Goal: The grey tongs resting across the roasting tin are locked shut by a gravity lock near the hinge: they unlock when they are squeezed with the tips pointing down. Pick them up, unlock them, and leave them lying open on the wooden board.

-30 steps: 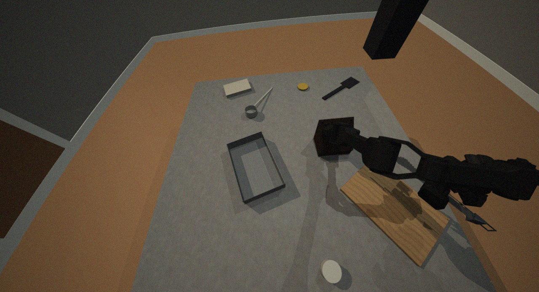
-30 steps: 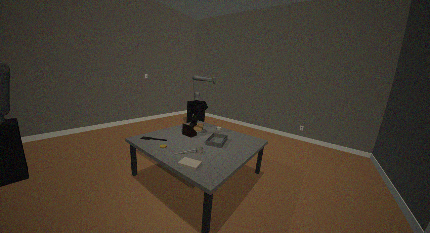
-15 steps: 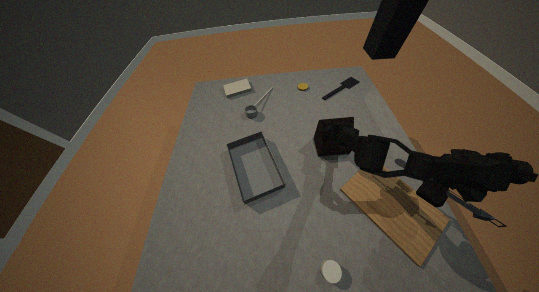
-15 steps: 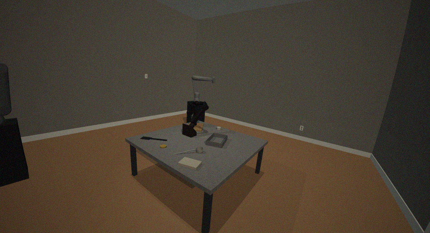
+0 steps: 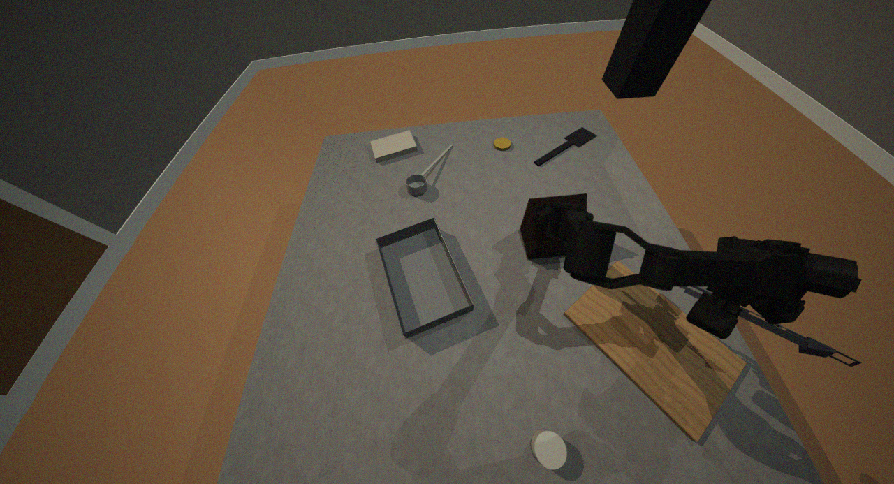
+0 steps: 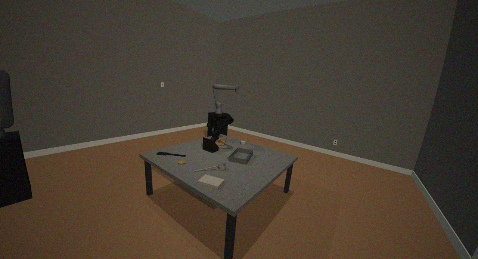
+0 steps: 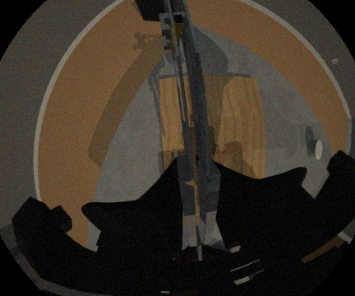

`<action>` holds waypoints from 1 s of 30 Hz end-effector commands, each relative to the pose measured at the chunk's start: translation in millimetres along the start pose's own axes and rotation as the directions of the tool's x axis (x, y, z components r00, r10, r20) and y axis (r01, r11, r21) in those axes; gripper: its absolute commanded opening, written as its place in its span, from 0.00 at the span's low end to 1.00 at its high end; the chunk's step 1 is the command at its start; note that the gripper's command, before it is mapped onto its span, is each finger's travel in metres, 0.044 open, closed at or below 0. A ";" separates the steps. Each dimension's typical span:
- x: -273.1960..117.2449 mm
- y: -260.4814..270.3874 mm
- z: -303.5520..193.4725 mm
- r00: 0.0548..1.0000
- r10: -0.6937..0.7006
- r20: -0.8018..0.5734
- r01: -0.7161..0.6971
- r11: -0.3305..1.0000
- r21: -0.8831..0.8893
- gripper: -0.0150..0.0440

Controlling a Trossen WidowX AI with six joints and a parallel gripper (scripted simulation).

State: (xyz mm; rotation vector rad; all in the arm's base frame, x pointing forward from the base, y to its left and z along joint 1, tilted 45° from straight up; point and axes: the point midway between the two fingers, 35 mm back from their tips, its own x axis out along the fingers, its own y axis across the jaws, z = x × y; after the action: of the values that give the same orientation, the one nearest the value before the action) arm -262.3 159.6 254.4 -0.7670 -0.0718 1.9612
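Observation:
The grey tongs (image 5: 812, 346) (image 7: 200, 111) are held in the air over the wooden board (image 5: 675, 394) (image 6: 221, 142) (image 7: 243, 107). My gripper (image 5: 740, 314) (image 7: 187, 160) is shut on the tongs, with one black finger on each side of the arms. The hinge end, with the lock block and a yellow part, points away from the wrist in the wrist view. The tips are at the bottom of that view. The two arms lie close together. I cannot tell whether the lock is engaged. The roasting tin (image 5: 441, 320) (image 6: 238, 159) holds nothing.
A white round piece (image 5: 550, 450) (image 6: 242, 142) (image 7: 319, 150) stands near the board. A measuring cup (image 5: 417, 185) (image 6: 222, 166), a cream block (image 5: 392, 145) (image 6: 211, 181), a yellow disc (image 5: 501, 143) (image 6: 181, 162) and a black spatula (image 5: 581, 136) (image 6: 162, 153) lie farther off.

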 end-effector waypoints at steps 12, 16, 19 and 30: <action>-2.4 0.2 -2.5 0.978 -0.006 0.207 0.010 1.000 -0.017 0.00; -3.9 -1.5 -5.0 0.966 -0.015 0.258 0.020 1.000 -0.017 0.00; -5.3 -3.3 -7.3 0.955 -0.024 0.295 0.030 0.999 -0.015 0.00; -12.0 -13.8 -20.2 0.908 -0.069 0.413 0.074 0.997 0.004 0.00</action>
State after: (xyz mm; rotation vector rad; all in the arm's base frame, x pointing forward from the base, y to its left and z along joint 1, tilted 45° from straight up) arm -241.6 153.1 248.4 -0.3730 -0.3417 2.0286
